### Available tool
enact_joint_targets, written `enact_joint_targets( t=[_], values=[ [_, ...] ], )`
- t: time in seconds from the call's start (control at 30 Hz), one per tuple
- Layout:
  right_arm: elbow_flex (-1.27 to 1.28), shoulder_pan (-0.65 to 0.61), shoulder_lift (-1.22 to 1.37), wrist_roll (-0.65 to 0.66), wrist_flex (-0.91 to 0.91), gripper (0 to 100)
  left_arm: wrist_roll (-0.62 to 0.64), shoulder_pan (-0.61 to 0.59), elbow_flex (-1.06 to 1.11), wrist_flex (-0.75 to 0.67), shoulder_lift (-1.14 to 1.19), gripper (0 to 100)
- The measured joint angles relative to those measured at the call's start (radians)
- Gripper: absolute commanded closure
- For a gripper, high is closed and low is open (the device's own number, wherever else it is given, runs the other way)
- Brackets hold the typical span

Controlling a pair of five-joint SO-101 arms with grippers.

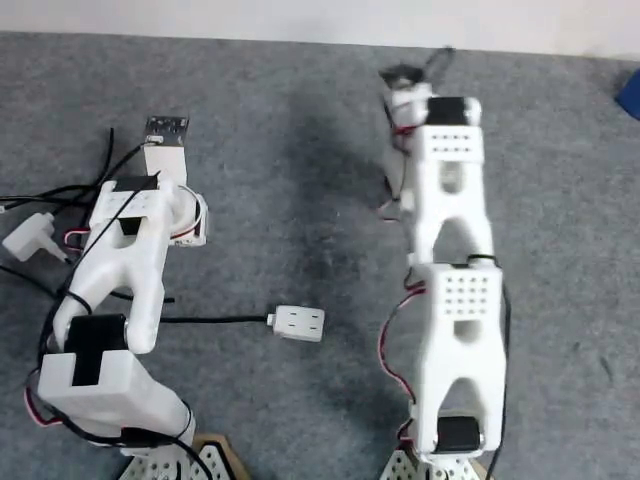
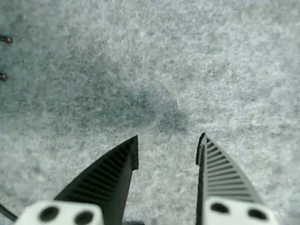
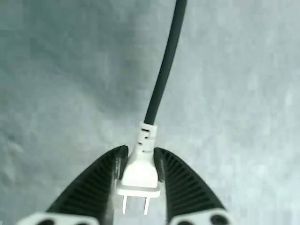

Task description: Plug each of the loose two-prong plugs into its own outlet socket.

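Observation:
My right gripper (image 3: pixel 139 151) is shut on a white two-prong plug (image 3: pixel 139 173); its black cord (image 3: pixel 164 65) runs away over the grey carpet and its prongs point back toward the wrist. In the high view this gripper (image 1: pixel 405 78) sits at the far middle of the table, the plug hidden under it. A white outlet socket (image 1: pixel 298 322) on a black cable lies between the two arms, near the front. My left gripper (image 2: pixel 168 140) is open over bare carpet, nothing between its fingers (image 2: pixel 123 161); from above it (image 1: pixel 165 132) is at the far left.
A second white plug body (image 1: pixel 30 238) with black cables lies at the left edge beside the left arm. Two small dark pins (image 2: pixel 4 40) poke in at the edge of the left wrist view. A blue object (image 1: pixel 630 92) sits at the far right corner.

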Motion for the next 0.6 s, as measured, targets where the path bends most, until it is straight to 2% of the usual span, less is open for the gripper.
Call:
enact_joint_targets(
  t=[0.2, 0.33, 0.47, 0.6],
  values=[
    [0.598, -0.006, -0.238, -0.044, -0.072, 99.2, 0.0, 0.0, 0.0, -0.003, 0.0, 79],
    [0.838, -0.049, -0.385, -0.124, -0.164, 99.2, 0.0, 0.0, 0.0, -0.006, 0.0, 79],
    [1.088, -0.126, -0.496, -0.133, -0.247, 99.2, 0.0, 0.0, 0.0, -0.006, 0.0, 79],
    [1.252, -0.149, -0.554, -0.13, -0.339, 98.9, 0.0, 0.0, 0.0, -0.006, 0.0, 79]
  ],
)
